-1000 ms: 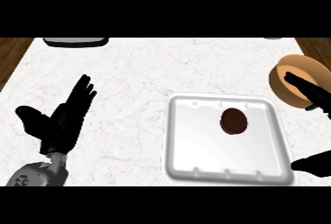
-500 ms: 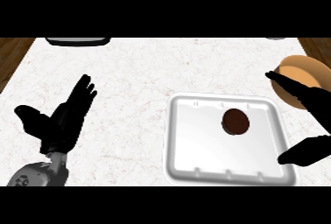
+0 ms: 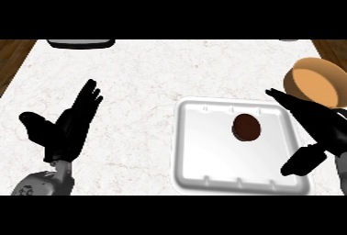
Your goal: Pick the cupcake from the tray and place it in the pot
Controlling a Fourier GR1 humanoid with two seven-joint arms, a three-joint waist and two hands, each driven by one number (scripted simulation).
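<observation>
Marble counter, white tray, wood floor

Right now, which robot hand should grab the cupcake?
The right robot hand. It is open at the tray's right edge, close to the cupcake. The left robot hand rests far off.

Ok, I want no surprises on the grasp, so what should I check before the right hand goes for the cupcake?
1. Cupcake lies on the tray, uncovered: ok.
2. Right hand open, holding nothing: ok.
3. Right hand over the cupcake: not ok, it is at the tray's right edge.
4. Pot open and nothing seen inside: ok.
5. Left hand resting open at the left, away from the tray: ok.
</observation>
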